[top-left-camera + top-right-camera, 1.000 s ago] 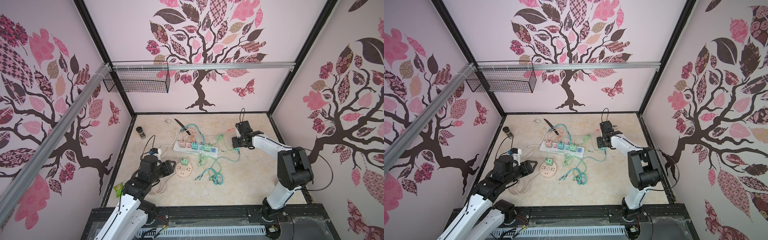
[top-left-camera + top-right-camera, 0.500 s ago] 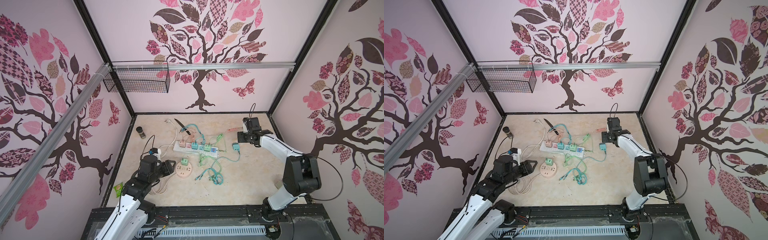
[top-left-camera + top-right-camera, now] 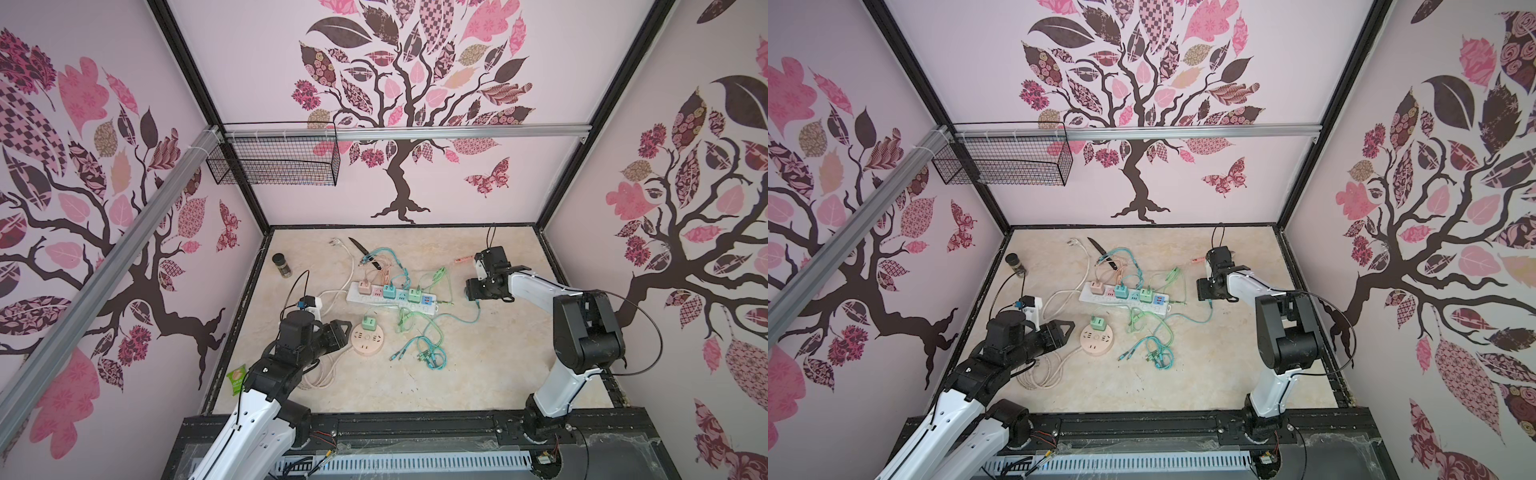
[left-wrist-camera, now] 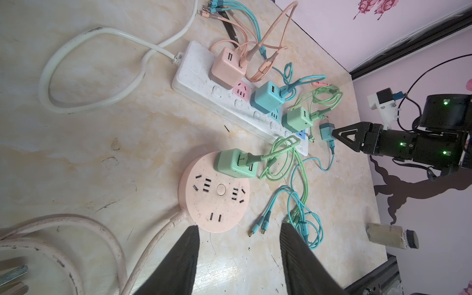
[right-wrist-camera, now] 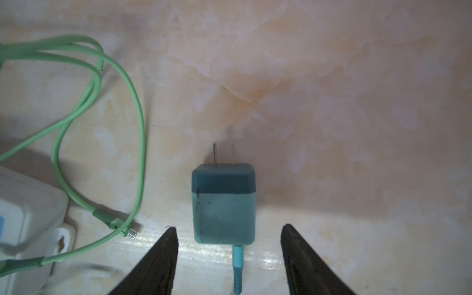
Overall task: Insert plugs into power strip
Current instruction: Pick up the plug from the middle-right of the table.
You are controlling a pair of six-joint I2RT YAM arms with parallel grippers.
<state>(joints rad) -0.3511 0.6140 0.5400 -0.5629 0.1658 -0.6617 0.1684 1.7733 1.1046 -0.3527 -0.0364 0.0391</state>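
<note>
The white power strip lies mid-table. A peach plug, a teal plug and a mint plug sit in it. A loose teal plug lies flat on the table just off the strip's right end, prongs pointing away from my right gripper. That gripper is open, with a finger on each side of the plug's cable end, touching nothing. Another mint plug sits in a round peach socket. My left gripper hovers open and empty beside that socket.
Teal and mint cables tangle in front of the strip. The white cord loops to the strip's left. A spice jar and a knife lie at the back left. A green packet sits by the left wall.
My right gripper swung toward the back right, then came forward and down over the loose teal plug, still open. The left arm has not moved.
</note>
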